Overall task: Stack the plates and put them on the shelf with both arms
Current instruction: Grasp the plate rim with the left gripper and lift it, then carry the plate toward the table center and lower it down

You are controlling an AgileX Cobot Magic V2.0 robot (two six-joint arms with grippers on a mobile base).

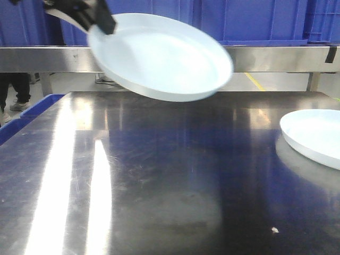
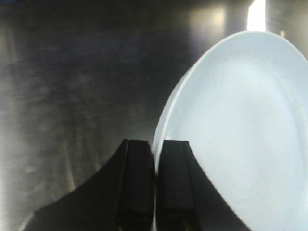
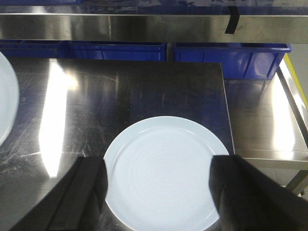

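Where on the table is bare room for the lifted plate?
The table is bare across the middle and front, between the blue crate at left and the resting plate at right. Clear there: the right pincer hangs off to the right.

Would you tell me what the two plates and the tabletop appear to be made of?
The lifted plate and the resting plate: probably glazed ceramic or melamine, glossy pale white. The tabletop: apparently brushed stainless steel, with fine scratches and streaky reflections.

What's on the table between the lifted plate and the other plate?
Nothing. In the front view, only bare, reflective steel table runs from under the lifted plate to the other plate at the right edge.
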